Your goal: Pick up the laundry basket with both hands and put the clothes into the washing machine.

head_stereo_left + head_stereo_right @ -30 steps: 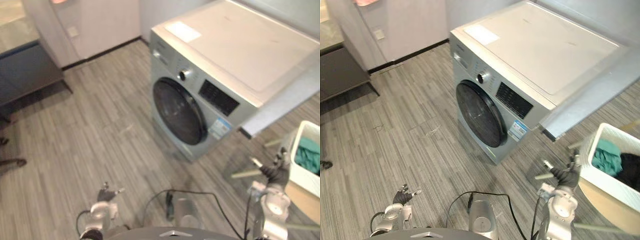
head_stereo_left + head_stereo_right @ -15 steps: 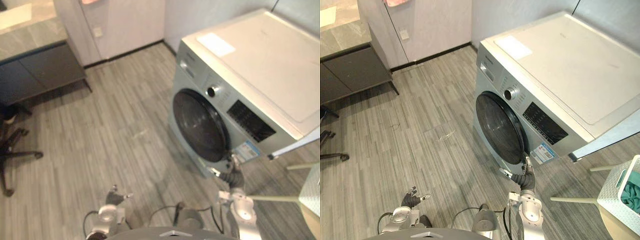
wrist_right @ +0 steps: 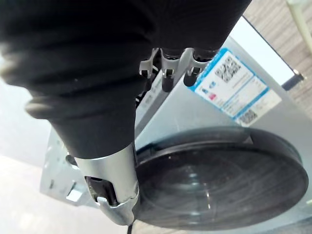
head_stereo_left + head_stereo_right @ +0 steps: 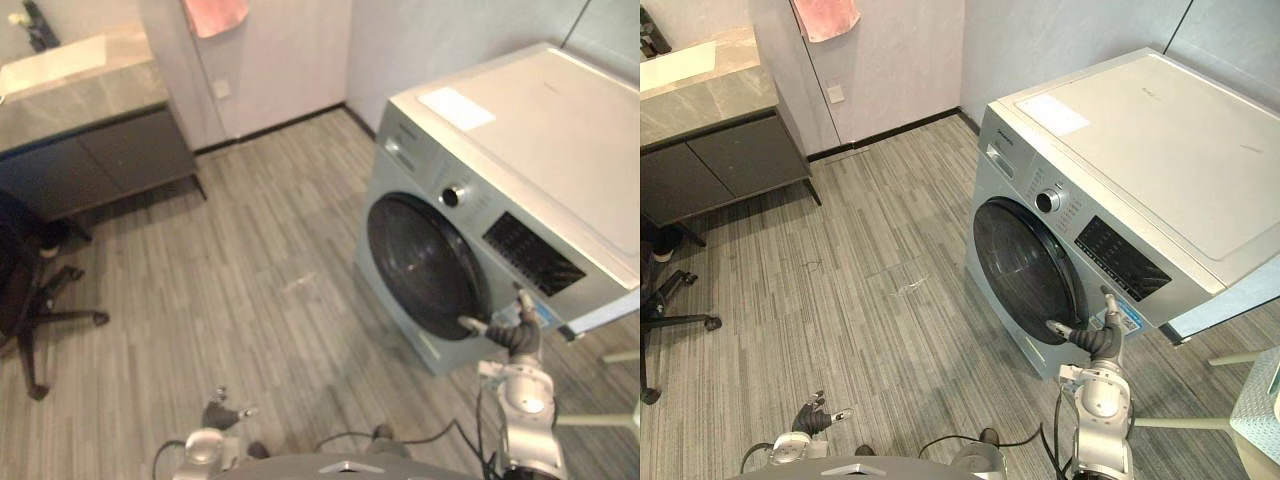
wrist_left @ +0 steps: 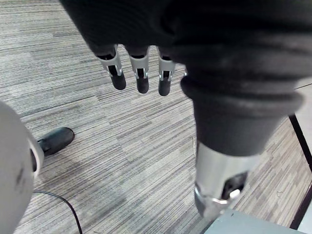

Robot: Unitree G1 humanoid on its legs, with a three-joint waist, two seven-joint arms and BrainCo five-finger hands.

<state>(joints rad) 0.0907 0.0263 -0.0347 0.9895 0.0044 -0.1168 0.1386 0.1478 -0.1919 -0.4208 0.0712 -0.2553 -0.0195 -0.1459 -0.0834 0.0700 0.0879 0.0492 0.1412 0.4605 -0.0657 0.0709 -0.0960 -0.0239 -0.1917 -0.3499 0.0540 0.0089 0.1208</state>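
We saw the washing machine (image 4: 1140, 150) standing on the right of the grey plank floor (image 4: 880, 290), its round dark door (image 4: 1025, 270) shut. The right hand (image 4: 1095, 340) was raised just before the machine's front, at the near right edge of the door and close to the blue and white label (image 3: 234, 87). Its fingers (image 3: 168, 68) were loosely straight and the thumb spread wide, and it held nothing. We could not tell whether it touched the panel.

The left hand (image 4: 812, 417) hung low at the near left, above the bare floor. Its fingers (image 5: 141, 78) were straight and relaxed, with nothing in them.

A corner of the pale laundry basket (image 4: 1262, 400) showed at the near right edge, right of the machine and well apart from both hands. We could not make out the clothes in it.

At the far left stood a dark cabinet (image 4: 720, 160) with a stone top. A pink towel (image 4: 825, 15) hung on the wall beside it, and a black office chair (image 4: 30, 300) stood nearer on the left.
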